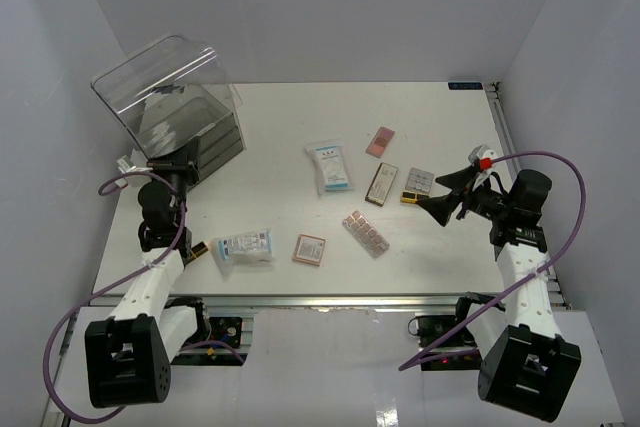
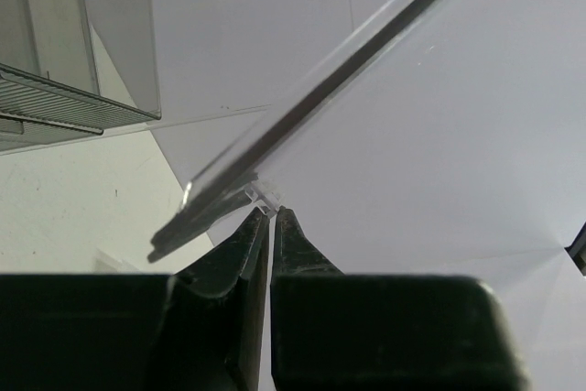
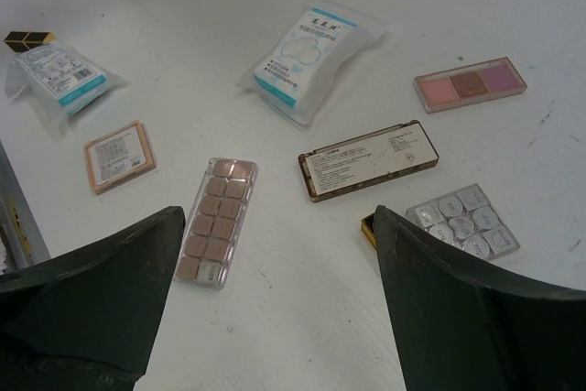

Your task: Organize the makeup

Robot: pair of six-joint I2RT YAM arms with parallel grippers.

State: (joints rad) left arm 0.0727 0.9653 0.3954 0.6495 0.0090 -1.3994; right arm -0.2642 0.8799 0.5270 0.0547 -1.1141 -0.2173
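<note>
White table (image 1: 280,117) is sitting boxed in by plain pale walls (image 1: 330,7) on three sides. Even soft light is falling across it, and an aluminium rail (image 1: 300,299) is running along the near edge.

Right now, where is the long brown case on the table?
In the top view, the long brown case lies a little right of centre, between the white-blue sachet and the silver tray.

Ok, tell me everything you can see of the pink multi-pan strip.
The pink multi-pan strip is a narrow clear-plastic tray holding two rows of small square pinkish-tan pans, one end pan pale. It lies flat on the white table, angled, untouched, between the square pink palette and the long brown palette.
</note>
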